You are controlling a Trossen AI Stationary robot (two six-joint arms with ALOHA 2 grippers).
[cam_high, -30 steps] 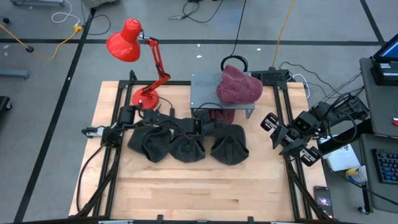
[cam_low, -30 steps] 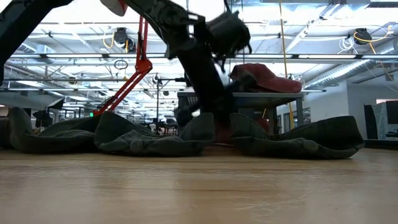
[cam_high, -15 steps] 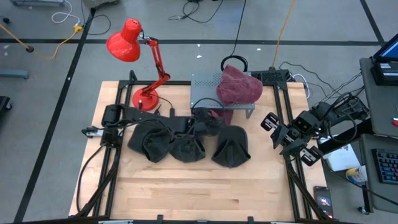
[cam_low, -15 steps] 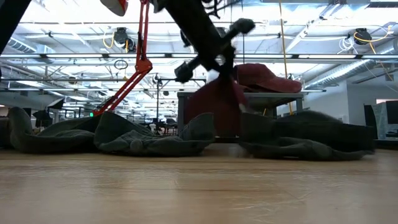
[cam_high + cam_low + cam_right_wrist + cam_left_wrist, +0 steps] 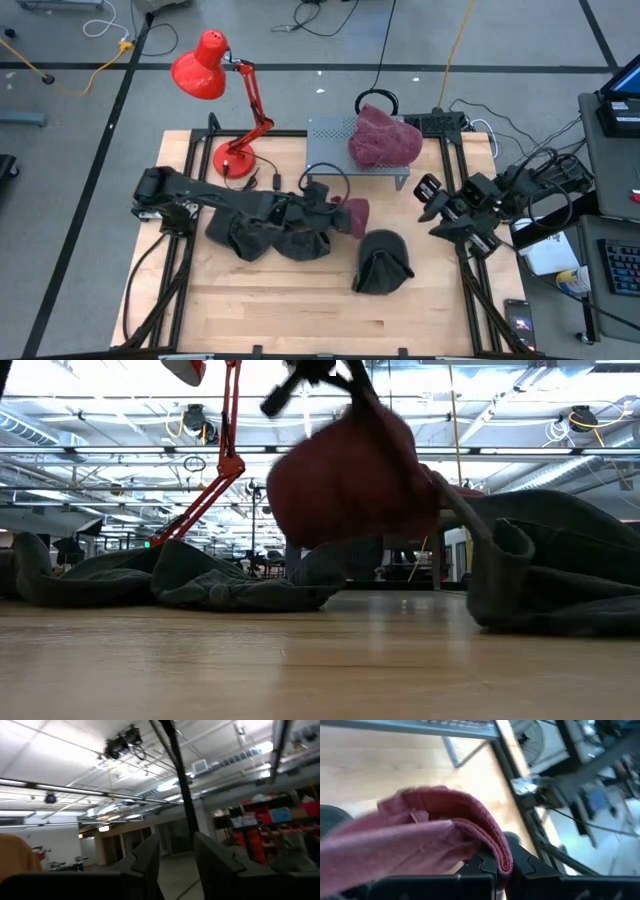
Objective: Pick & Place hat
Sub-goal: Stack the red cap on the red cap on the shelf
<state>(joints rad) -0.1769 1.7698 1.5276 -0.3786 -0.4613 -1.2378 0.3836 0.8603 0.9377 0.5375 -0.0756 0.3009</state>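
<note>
My left gripper (image 5: 496, 866) is clamped on the red hat (image 5: 352, 214) by its folded brim; it looks soft, light and floppy, so the brim's thick edge seems the best hold.

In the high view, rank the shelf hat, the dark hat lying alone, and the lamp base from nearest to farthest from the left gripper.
From the left gripper:
1. Dark hat, just toward the front edge.
2. Shelf hat, behind on the grey shelf.
3. Lamp base, far back left.

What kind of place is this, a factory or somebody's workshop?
Most likely a robotics lab in a large industrial hall. A wooden table stands on a taped concrete floor with cables running across it, and the low view shows exposed ceiling pipes and strip lights.
</note>
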